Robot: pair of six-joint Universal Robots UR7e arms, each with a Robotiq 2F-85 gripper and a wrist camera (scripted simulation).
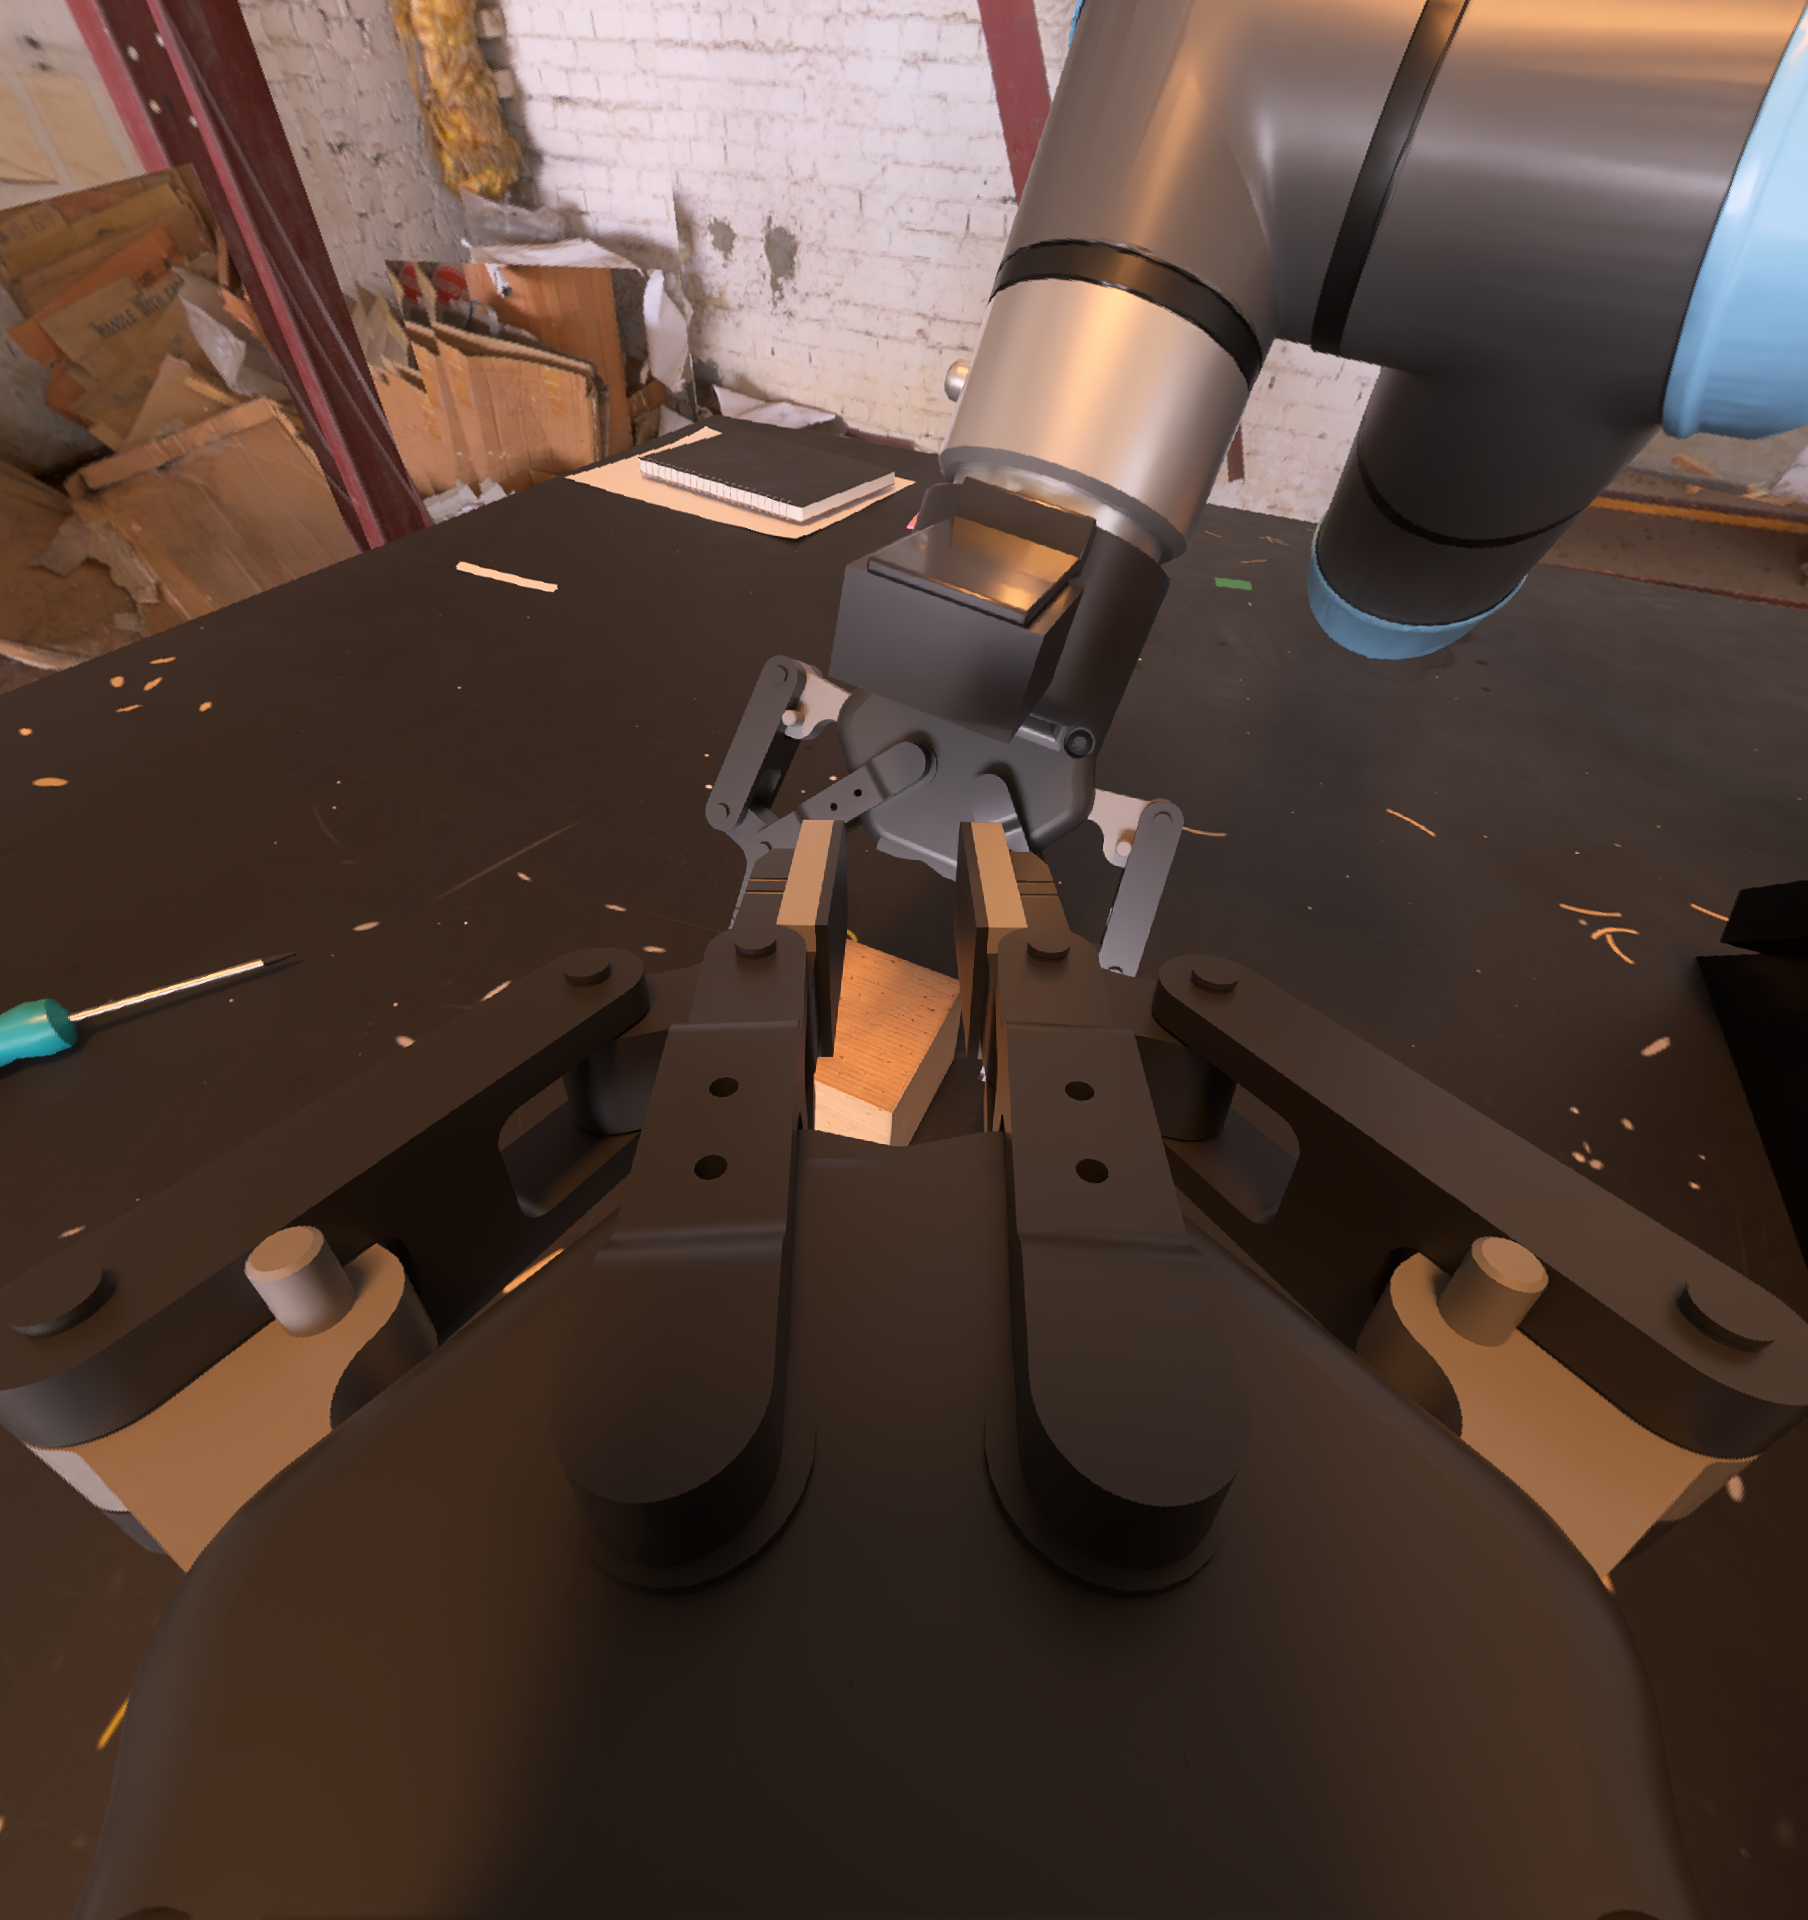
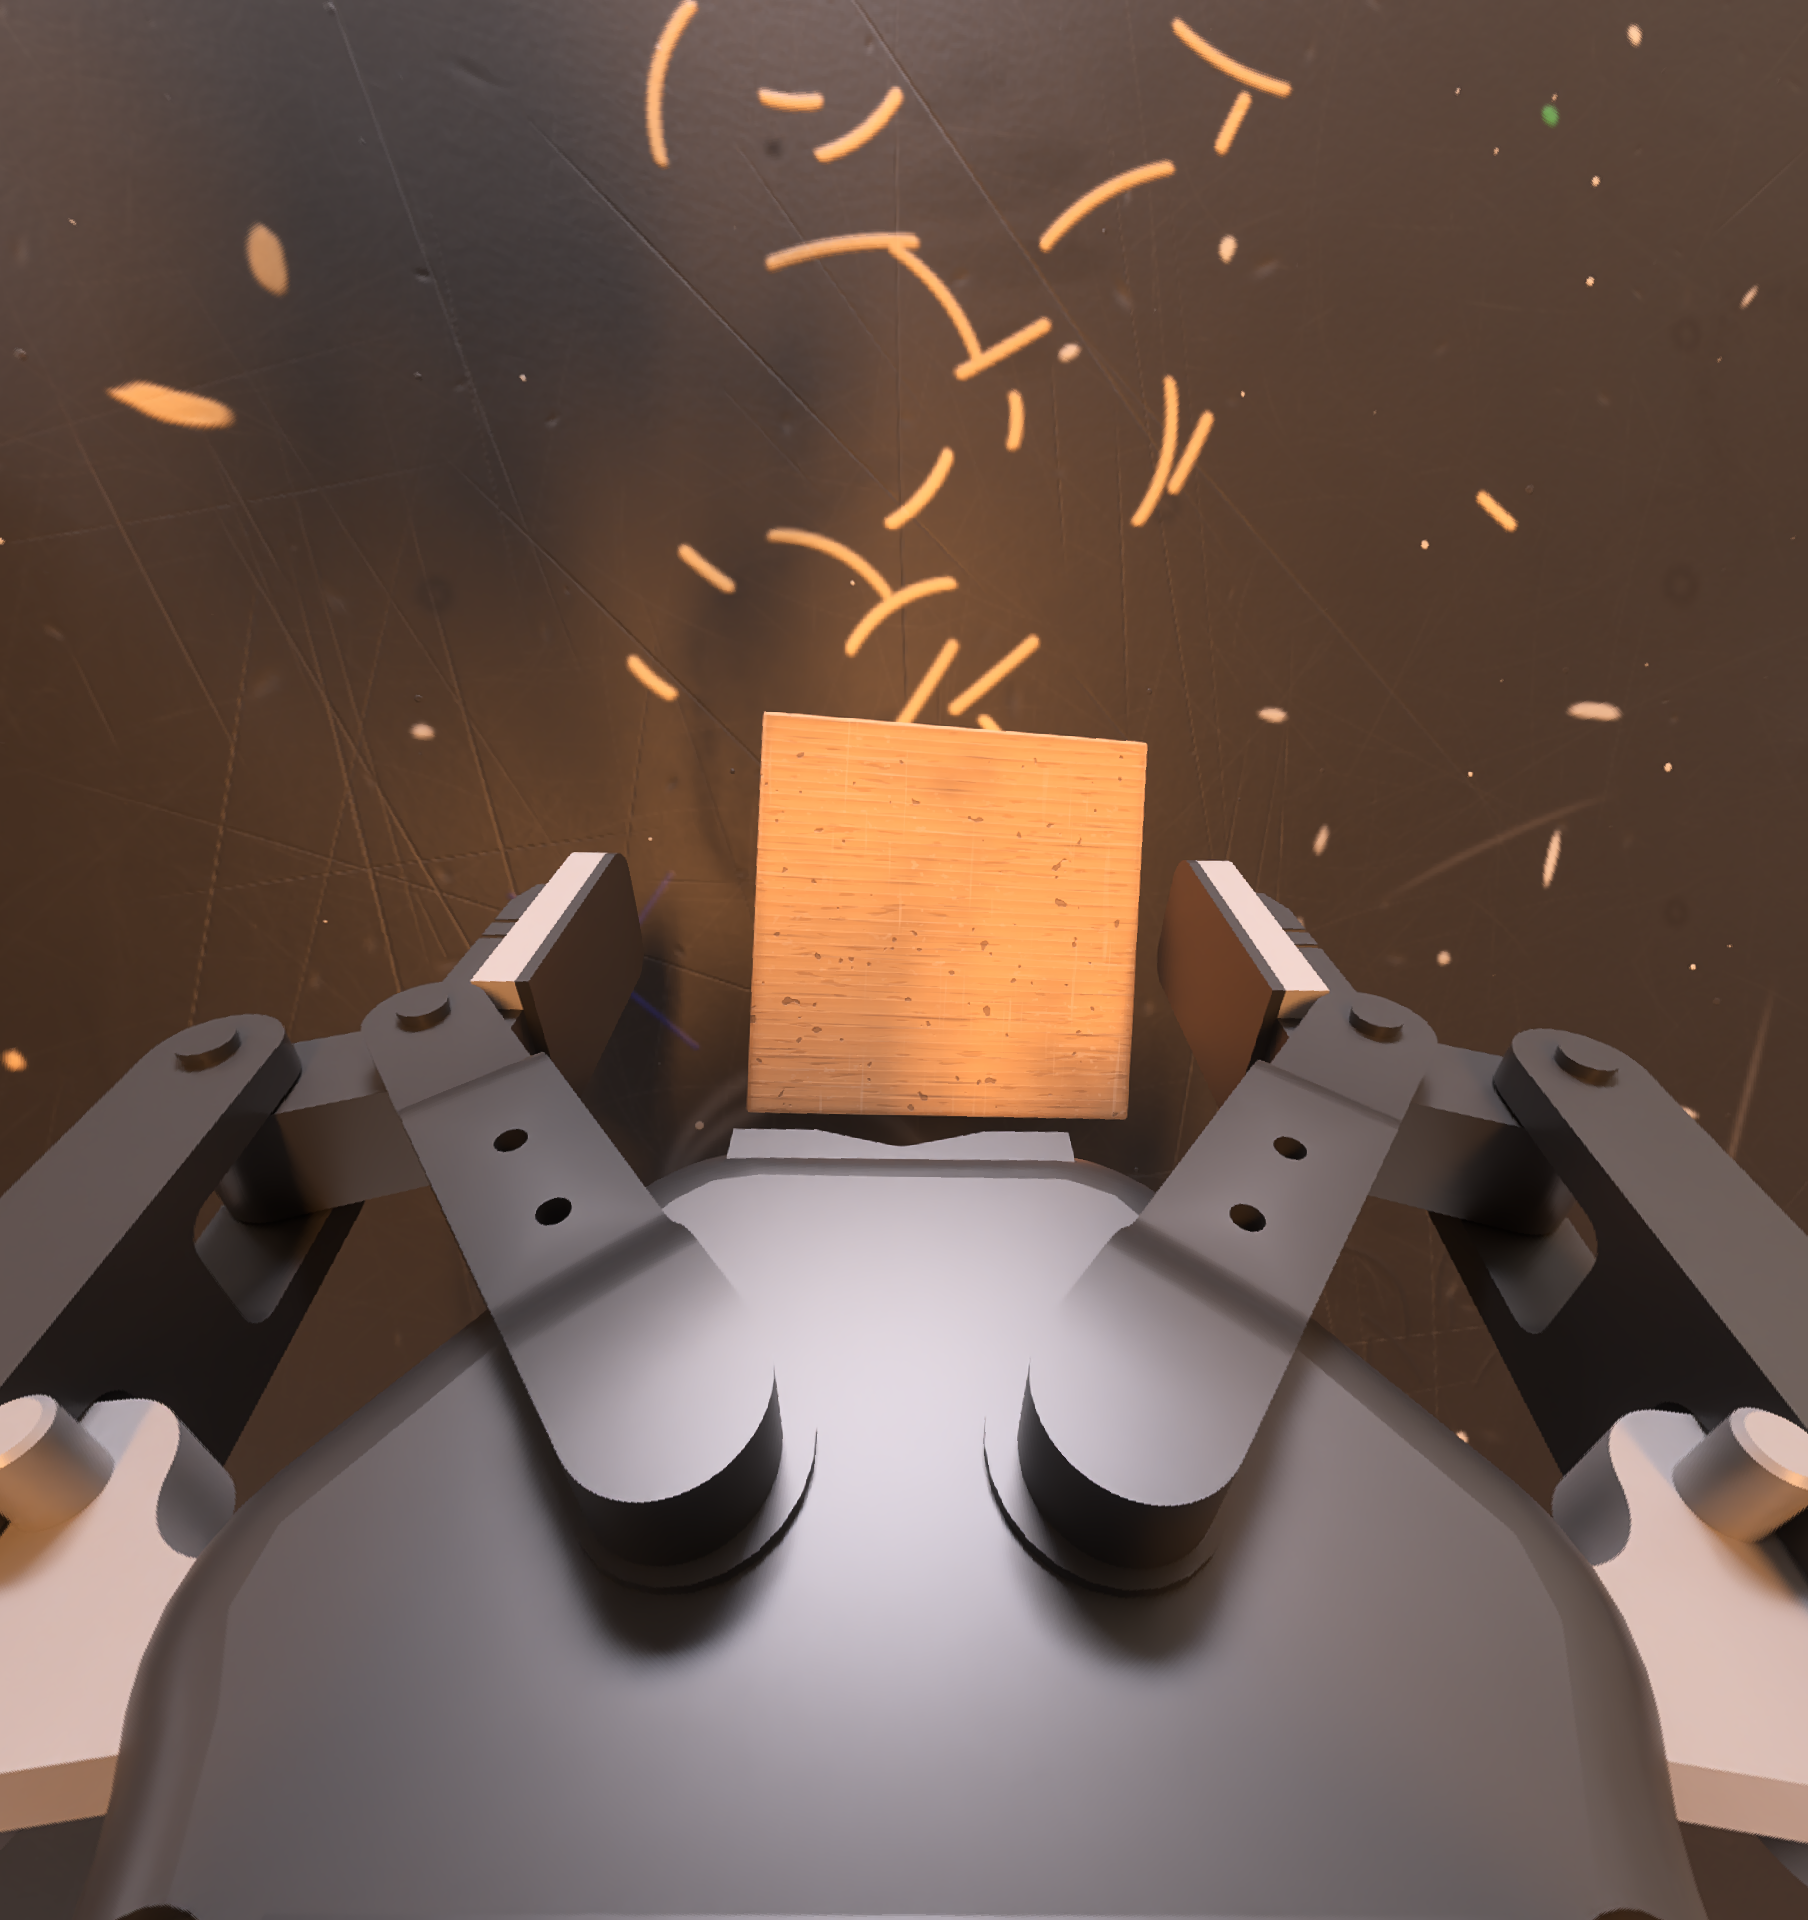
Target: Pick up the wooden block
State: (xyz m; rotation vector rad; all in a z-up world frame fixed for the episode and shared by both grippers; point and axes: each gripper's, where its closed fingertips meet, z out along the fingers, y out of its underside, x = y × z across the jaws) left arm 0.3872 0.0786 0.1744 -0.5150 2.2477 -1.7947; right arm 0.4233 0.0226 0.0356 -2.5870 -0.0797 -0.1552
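The wooden block (image 2: 941,914) is a light square-topped piece lying on the dark table (image 2: 256,623). My right gripper (image 2: 905,920) is open and points straight down over it, with one pad on each side and a gap to each. In the left wrist view the block (image 1: 879,1039) shows through the narrow slot between my left gripper's (image 1: 900,904) pads. The left jaws are nearly together and hold nothing. The block sits just beyond them. The right arm (image 1: 1087,416) comes down over the block from the far right.
A screwdriver (image 1: 17,1034) with a teal collar lies at the left. A black notebook (image 1: 775,483) on a tan sheet lies at the far edge. A black box (image 1: 1793,1091) stands at the right edge. Wood shavings (image 2: 931,312) are scattered on the table.
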